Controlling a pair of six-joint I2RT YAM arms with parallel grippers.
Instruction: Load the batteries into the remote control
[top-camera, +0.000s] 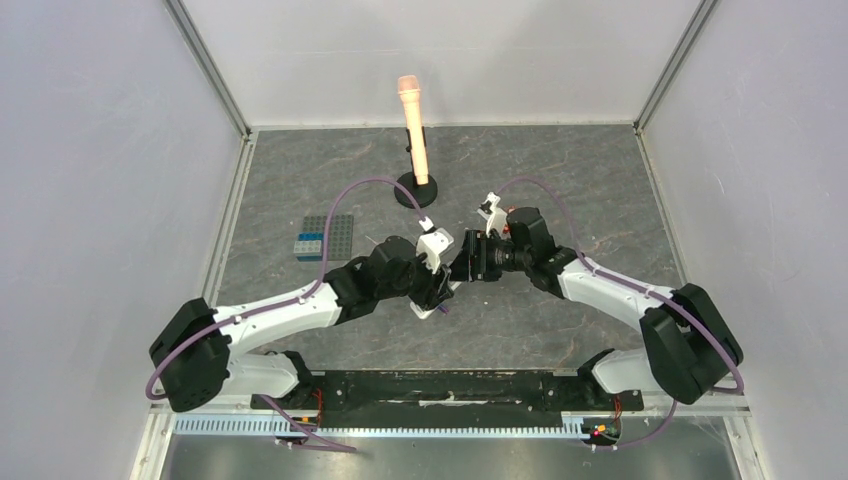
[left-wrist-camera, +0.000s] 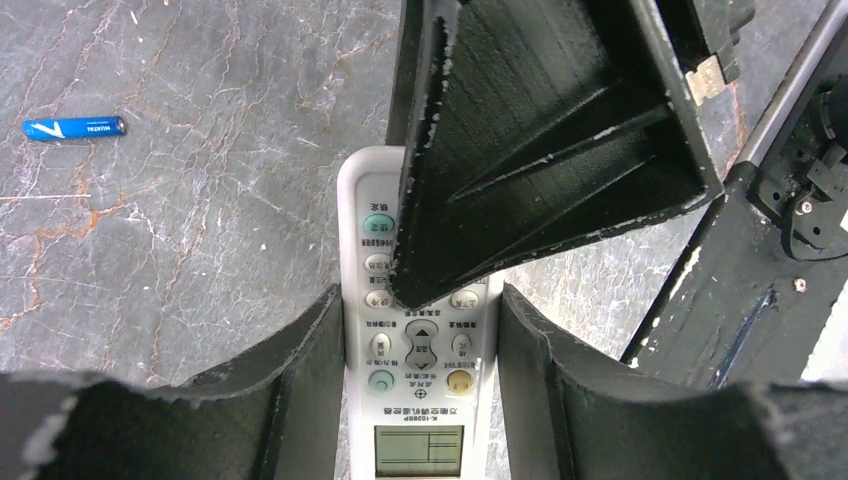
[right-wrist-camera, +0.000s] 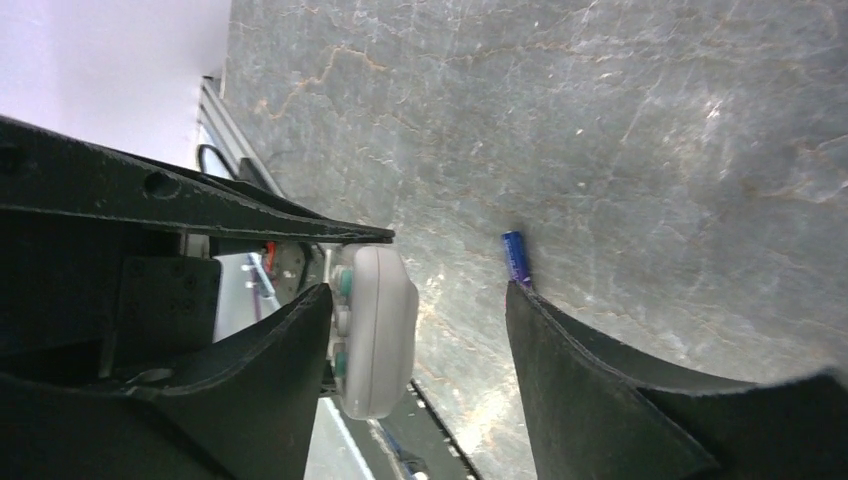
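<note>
White plastic of the remote control (left-wrist-camera: 420, 400) — judged light, rigid and slippery — is clamped by its long edges in the left tool (left-wrist-camera: 420, 310), while the right tool (right-wrist-camera: 418, 290) is held apart beside it and two roll-prone batteries are seen loose on the counter (left-wrist-camera: 200, 250).

White remote control (left-wrist-camera: 420, 350), buttons up, gripped at its sides — two blue batteries lie flat on the counter.
</note>
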